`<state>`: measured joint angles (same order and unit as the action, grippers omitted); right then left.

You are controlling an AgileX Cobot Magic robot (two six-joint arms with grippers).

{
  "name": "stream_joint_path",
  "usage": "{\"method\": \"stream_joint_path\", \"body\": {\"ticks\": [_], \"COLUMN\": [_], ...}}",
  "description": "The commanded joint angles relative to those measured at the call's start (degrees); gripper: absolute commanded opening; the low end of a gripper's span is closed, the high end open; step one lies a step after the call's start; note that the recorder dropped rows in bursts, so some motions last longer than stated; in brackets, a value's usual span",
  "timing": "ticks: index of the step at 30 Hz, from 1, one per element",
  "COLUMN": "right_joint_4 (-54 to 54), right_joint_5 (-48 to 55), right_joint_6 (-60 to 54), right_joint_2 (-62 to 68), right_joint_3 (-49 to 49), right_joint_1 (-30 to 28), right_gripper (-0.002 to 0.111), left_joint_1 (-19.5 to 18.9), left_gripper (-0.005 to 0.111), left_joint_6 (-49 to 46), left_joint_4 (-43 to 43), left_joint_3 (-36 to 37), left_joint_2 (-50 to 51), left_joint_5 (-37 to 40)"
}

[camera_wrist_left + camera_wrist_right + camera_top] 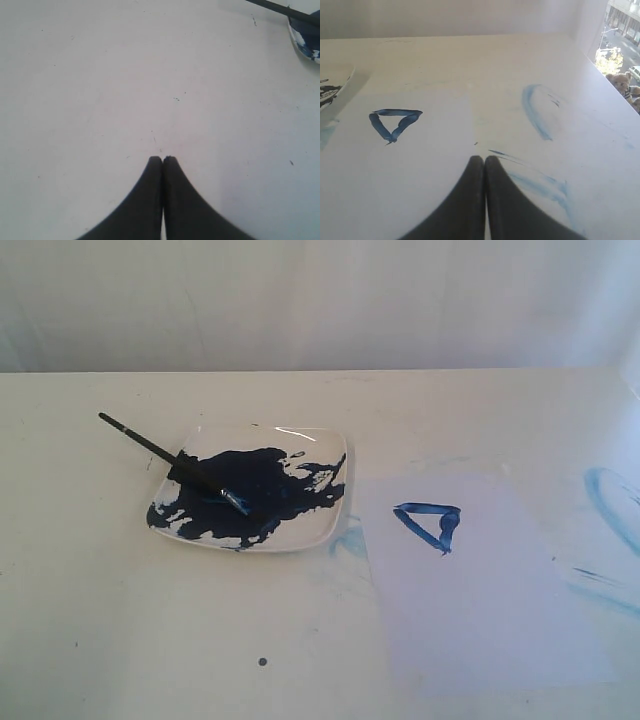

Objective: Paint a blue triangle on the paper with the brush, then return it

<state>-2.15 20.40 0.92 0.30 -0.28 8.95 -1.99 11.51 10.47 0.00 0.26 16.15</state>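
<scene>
Tabletop (100,620): dark-blue triangle (428,508) on paper (500,620), point down; left tool (162,159), right tool (484,158) closed, empty.

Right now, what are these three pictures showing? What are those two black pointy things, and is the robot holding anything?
It's a robot with two arms. One picture comes from a camera watching the whole table. The other two come from small cameras on each arm's wrist. The black pointy shapes are its pinchers: the left gripper and the right gripper, both shut and holding nothing. On the table lies a sheet of paper with a small blue triangle painted on it. Beside it sits a white dish of dark blue paint, with the brush resting in it, handle sticking out over the rim.
</scene>
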Motion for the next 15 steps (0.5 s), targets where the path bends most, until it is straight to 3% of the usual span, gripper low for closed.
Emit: {"method": "stream_joint_path", "body": {"ticks": [1, 15], "right_joint_4": [0.1, 0.1], "right_joint_5": [-1.1, -1.2], "right_joint_6": [-0.5, -0.5], "right_joint_2": [-0.3, -0.3], "right_joint_3": [0.3, 0.3], "right_joint_1": [-0.4, -3.1], "right_gripper": [0.000, 0.000], "left_joint_1": [-0.1, -0.1], "left_gripper": [0.000, 0.000], "left_joint_6": [0.2, 0.2], "left_joint_4": [0.2, 0.2], "left_joint_3": [0.0, 0.0], "left_joint_2": [-0.3, -0.3], "left_joint_5": [0.1, 0.1]}}
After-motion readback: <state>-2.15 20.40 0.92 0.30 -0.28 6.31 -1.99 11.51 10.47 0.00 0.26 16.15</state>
